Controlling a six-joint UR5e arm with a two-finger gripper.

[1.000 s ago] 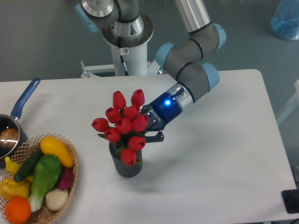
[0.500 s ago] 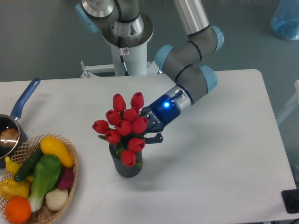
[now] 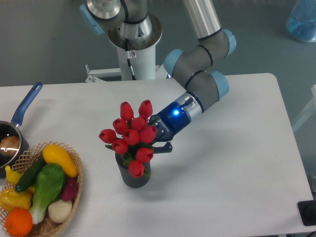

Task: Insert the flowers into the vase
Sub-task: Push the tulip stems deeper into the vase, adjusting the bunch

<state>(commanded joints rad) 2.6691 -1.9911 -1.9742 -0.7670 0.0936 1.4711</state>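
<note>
1. Since a second ago the flowers [image 3: 131, 136] have sunk a little lower and the gripper [image 3: 157, 138] has come down with them, so the lowest red head now hangs further over the front of the vase [image 3: 132, 177]
2. Flowers: a bunch of red closed tulips with green leaves, standing over the dark ribbed vase, its foot at or inside the mouth; the heads hide the rim, so how deep the stems reach cannot be told
3. Vase: upright on the white table [image 3: 227, 163], left of centre, just right of the wicker basket [image 3: 74, 190] of fruit and vegetables and apart from it
4. Jaws: they come at the bunch from its right side at about mid-height; one dark finger shows below the heads, the other is behind them. They look clenched on the stems, though the contact itself is hidden
5. Relation the next move turns on: the long axis of the bunch runs nearly upright, leaning slightly up and to the right, and the vase mouth lies straight below the grip. By my judgement what remains is a short push straight down along that axis, then a release
6. Risk, as a judgement: any sideways drag while the stems are in the mouth could tip the small vase toward the basket
</note>
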